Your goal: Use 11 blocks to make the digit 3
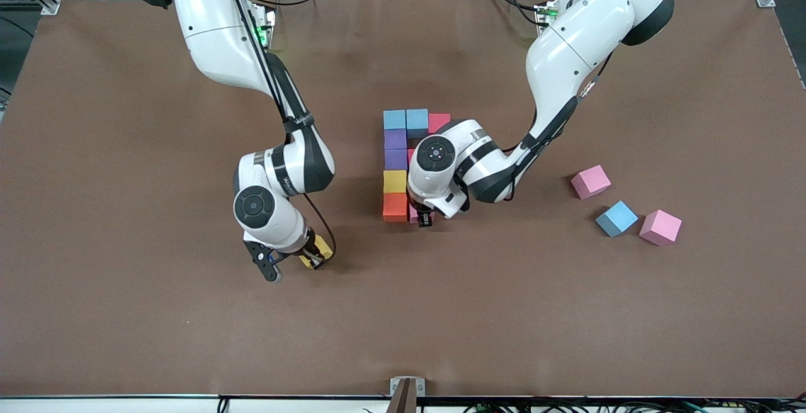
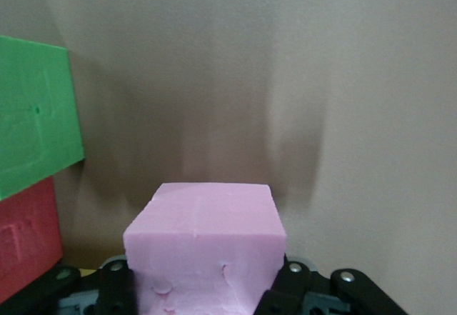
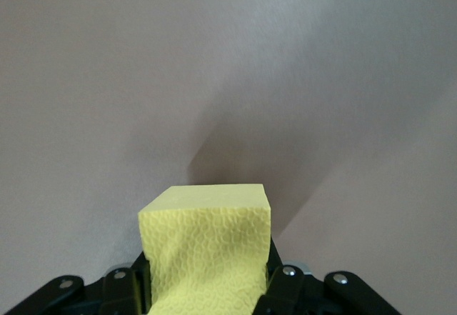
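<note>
Two grippers, each clamped on a block; digit 3 partly built mid-table.
Left gripper (image 1: 425, 218) low at the figure's near end, just beside orange block (image 1: 395, 206), fingers closed on pink block (image 2: 206, 247); green block (image 2: 32, 115) and red block (image 2: 25, 233) close by in left wrist view. Right gripper (image 1: 296, 260) toward right arm's end of table, closed on yellow block (image 3: 207, 251), apart from the figure. Spine column from near to far: orange, yellow (image 1: 395, 181), two purple blocks (image 1: 395, 149), light blue (image 1: 395, 119); second light blue (image 1: 417, 121) and red (image 1: 439, 121) completing the far bar. Loose toward left arm's end: two pink cubes (image 1: 590, 181) and a blue cube (image 1: 617, 218), well apart from the figure.
</note>
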Robot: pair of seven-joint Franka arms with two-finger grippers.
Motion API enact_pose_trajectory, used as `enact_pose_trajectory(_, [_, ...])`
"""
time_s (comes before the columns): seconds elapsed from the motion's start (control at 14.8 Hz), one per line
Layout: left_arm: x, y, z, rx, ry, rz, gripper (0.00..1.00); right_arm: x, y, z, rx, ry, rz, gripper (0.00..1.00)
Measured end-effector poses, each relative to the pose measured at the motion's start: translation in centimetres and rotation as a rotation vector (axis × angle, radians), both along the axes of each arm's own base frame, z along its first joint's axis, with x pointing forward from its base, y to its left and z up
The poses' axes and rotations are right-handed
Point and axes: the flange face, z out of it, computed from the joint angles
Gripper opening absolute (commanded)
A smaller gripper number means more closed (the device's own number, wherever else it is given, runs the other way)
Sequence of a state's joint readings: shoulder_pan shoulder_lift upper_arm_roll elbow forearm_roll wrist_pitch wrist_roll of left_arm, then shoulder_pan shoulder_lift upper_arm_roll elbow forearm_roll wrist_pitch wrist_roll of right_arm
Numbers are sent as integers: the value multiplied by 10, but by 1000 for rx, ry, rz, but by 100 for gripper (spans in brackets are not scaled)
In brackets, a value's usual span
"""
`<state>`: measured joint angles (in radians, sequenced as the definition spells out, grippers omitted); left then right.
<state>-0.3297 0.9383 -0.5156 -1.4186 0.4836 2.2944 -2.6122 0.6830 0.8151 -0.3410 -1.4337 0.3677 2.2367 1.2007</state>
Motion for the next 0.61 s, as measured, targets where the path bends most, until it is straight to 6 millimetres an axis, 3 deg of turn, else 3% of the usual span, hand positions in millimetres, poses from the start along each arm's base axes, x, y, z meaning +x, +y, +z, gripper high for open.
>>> enact_pose_trajectory(0.2, [1, 0, 0, -2, -7, -1, 41, -8, 18, 0, 2, 6, -59, 0])
enact_pose_trajectory(0.47, [1, -1, 0, -1, -10, -17, 44, -9, 19, 0, 0, 5, -74, 0])
enact_pose_trajectory(0.54, [1, -1, 0, -1, -10, -18, 48, -9, 19, 1, 0, 5, -75, 0])
enact_pose_trajectory(0.61, [1, -1, 0, -1, -11, -19, 65, -9, 18, 1, 0, 4, -76, 0])
